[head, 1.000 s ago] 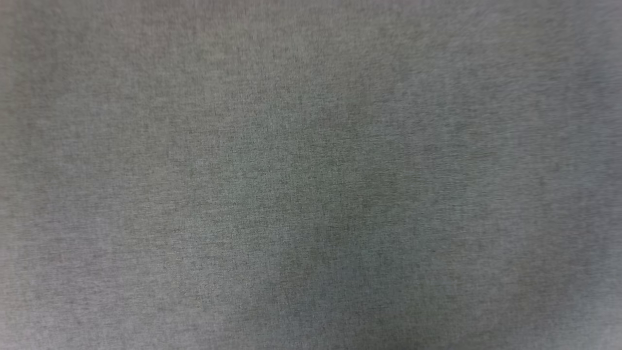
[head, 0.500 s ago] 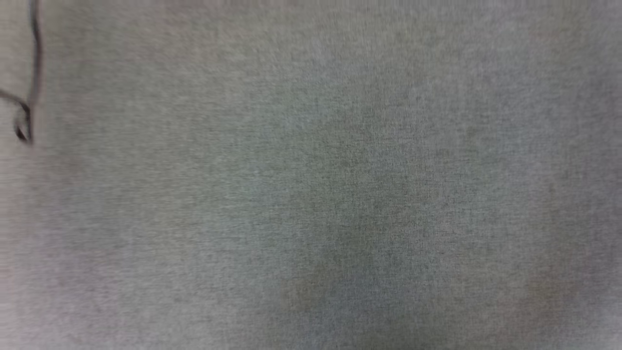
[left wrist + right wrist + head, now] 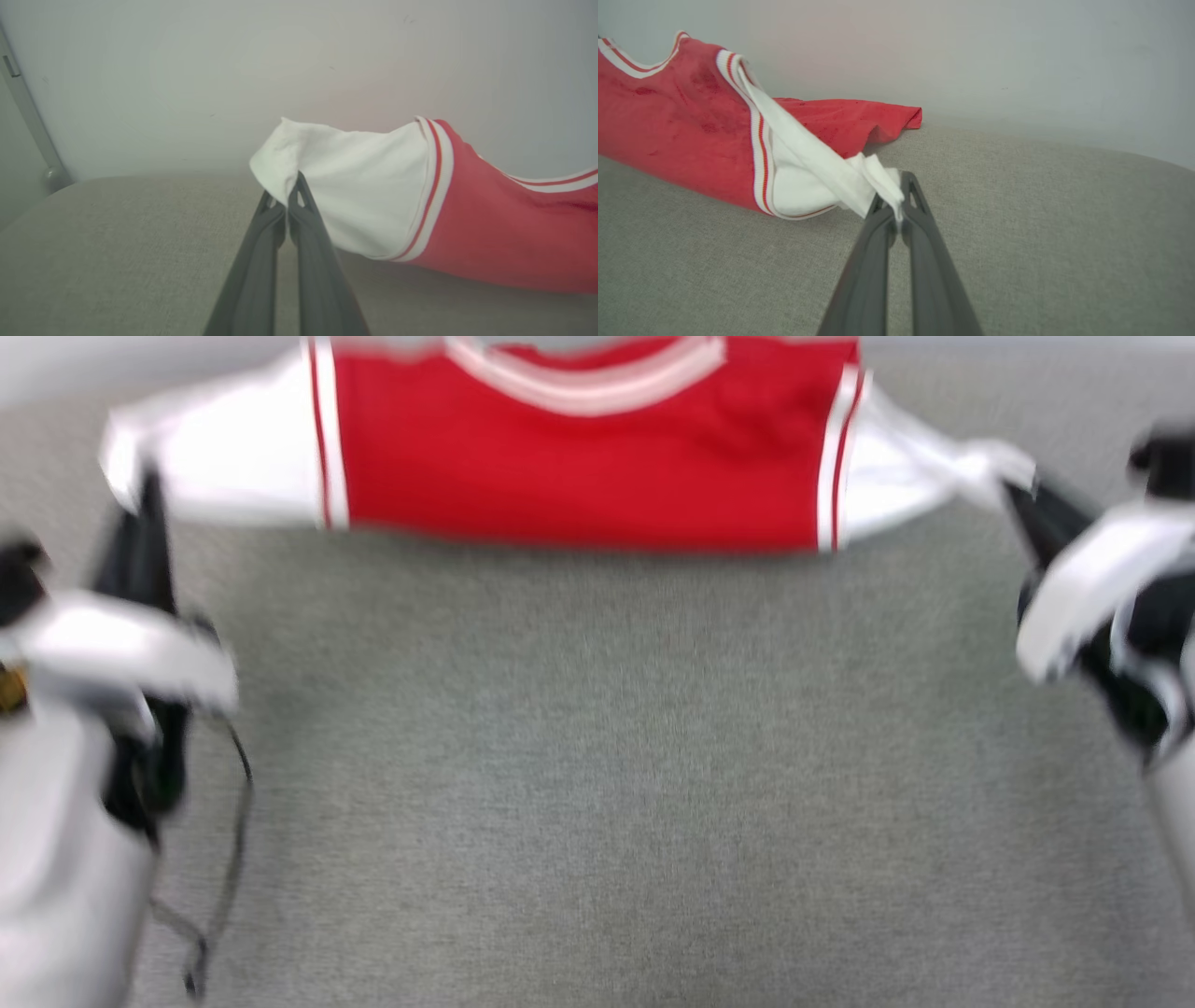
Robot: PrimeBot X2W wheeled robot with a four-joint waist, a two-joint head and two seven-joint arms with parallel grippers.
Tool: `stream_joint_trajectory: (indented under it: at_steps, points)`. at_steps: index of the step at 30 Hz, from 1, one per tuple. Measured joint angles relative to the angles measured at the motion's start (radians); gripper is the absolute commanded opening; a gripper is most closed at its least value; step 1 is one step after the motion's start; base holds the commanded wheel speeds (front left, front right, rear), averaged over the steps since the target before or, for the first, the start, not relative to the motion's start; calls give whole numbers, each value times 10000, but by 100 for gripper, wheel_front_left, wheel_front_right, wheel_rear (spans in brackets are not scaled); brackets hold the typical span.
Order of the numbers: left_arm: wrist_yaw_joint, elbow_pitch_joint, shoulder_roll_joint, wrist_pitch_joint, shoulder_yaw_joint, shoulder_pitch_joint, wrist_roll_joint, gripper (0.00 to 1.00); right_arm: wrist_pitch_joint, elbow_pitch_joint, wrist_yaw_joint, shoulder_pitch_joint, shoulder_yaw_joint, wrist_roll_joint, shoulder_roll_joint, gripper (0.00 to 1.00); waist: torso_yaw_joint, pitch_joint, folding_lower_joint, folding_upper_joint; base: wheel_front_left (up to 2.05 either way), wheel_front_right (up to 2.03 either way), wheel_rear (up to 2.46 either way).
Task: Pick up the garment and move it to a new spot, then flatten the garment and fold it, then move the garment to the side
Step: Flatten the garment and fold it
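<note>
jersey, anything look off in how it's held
Slightly uneven: the right gripper pulls its white sleeve into a stretched, bunched strip, while the left gripper holds its sleeve broad. The jersey otherwise looks undamaged.

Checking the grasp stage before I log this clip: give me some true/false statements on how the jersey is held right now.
1. The left gripper is shut on a white sleeve of the garment. True.
2. The right gripper is open and holds nothing. False: it is shut on the other sleeve.
3. The garment lies folded into a neat square. False: it is stretched out between the two grippers.
4. The surface beneath is grey fabric. True.
</note>
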Motion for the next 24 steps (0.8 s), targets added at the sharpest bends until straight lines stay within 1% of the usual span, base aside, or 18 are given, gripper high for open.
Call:
stream_joint_trajectory:
  at_steps: [3,8,13,17,21,24]
  points:
    - [261,-663,-73,-2,142,1513,31,0,121,-550,-2,1459,-251,98,46,0,40,-625,-1,0,0,0,0]
    - [980,-1948,-226,-12,654,3979,-190,0,272,-1521,0,3874,-894,142,403,0,12,-1574,-2,0,0,0,0]
    - [1636,-3210,-267,65,736,6235,-387,0,685,-2403,0,6143,-1737,-33,936,0,-113,-2270,-3,0,0,0,0]
    - [2017,-3685,-299,389,500,7419,-407,0,1118,-3126,0,7625,-2569,-286,1436,0,-164,-2538,-3,0,0,0,0]
    - [2339,-3848,-403,562,314,8333,-454,0,1864,-3854,0,8924,-3346,-663,1973,0,-167,-2668,-3,0,0,0,0]
    - [2604,-4025,-349,566,322,8861,-433,0,2569,-4420,0,9704,-3795,-913,2305,0,-153,-2765,-3,0,0,0,0]
